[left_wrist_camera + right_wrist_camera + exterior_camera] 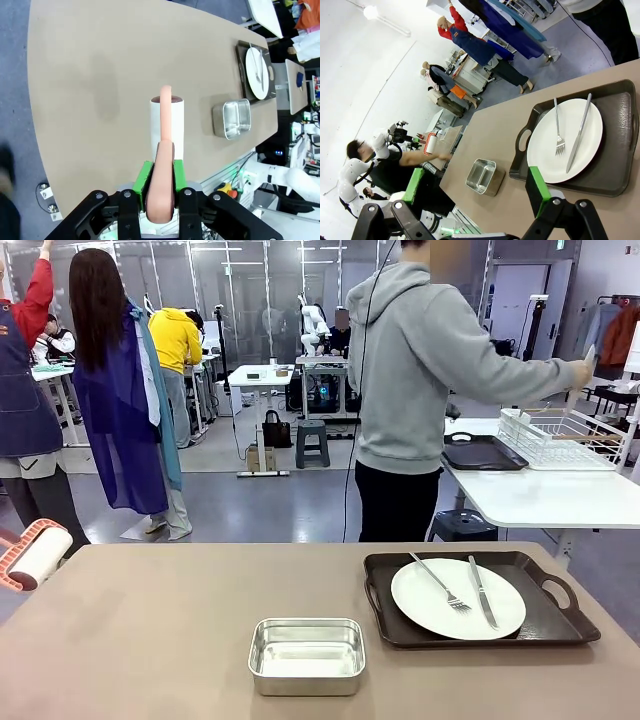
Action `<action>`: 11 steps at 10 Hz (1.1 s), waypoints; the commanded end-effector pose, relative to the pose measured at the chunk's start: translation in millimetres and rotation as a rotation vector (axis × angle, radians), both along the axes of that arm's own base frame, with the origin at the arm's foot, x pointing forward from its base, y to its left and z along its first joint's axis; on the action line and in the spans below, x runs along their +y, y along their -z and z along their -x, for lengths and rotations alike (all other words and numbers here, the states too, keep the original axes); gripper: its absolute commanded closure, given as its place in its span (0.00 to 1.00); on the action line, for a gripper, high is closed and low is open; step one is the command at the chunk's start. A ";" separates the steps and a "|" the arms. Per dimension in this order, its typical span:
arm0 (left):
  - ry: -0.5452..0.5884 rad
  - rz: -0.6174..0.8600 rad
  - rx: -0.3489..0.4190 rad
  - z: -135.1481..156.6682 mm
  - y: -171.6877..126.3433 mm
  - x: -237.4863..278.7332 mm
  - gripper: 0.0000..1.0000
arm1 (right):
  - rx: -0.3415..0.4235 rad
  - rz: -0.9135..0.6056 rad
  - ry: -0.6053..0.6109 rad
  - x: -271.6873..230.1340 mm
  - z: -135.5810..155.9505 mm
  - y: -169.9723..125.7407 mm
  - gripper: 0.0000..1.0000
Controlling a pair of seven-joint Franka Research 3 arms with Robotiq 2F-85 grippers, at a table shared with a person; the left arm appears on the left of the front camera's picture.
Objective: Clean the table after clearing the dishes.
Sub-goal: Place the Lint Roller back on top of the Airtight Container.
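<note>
Table (150, 620): rigid, to be wiped, not lifted. Jaws of the left gripper (161, 172) are pressed onto the pink handle of the lint roller (176, 125), held above the table's left end; it is judged light, its roll tacky. Jaws of the right gripper (476, 187) are spread, empty, near the tray (550, 620). On it plate (420, 600), fork (440, 585) and knife (482, 592) lie loose: brittle, slippery; the tray's end handles are judged the safest hold. In the front view the roller is cut off at the edge.
</note>
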State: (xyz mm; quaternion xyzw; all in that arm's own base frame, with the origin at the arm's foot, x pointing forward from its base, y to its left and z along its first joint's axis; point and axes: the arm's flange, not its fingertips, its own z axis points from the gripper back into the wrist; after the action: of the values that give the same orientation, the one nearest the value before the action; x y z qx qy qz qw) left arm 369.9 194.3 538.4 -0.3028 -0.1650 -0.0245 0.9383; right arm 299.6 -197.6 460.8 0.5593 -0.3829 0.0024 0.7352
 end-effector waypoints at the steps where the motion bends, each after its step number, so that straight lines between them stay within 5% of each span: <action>1: 0.011 -0.011 0.014 1.4 -5.4 1.8 0.78 | -0.006 -0.002 -0.003 1.2 1.1 -1.9 0.00; 6: 0.003 0.000 -0.001 -0.6 -0.4 -1.0 0.78 | -0.006 -0.002 -0.003 1.2 1.1 -1.9 0.00; 9: 0.307 -0.282 -0.230 -26.7 -76.3 -88.8 0.78 | -0.006 -0.002 -0.003 1.2 1.1 -1.9 0.00; 11: 0.706 -0.498 -0.312 -35.4 -102.1 -228.3 0.78 | -0.006 -0.002 -0.003 1.2 1.1 -1.9 0.00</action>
State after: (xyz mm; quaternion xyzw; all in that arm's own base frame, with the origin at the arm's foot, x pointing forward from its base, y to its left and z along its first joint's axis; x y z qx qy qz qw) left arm 395.0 10.2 642.7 -0.1598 -0.1798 -0.3157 0.9179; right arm 299.8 -197.3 460.6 0.5595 -0.3824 0.0025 0.7353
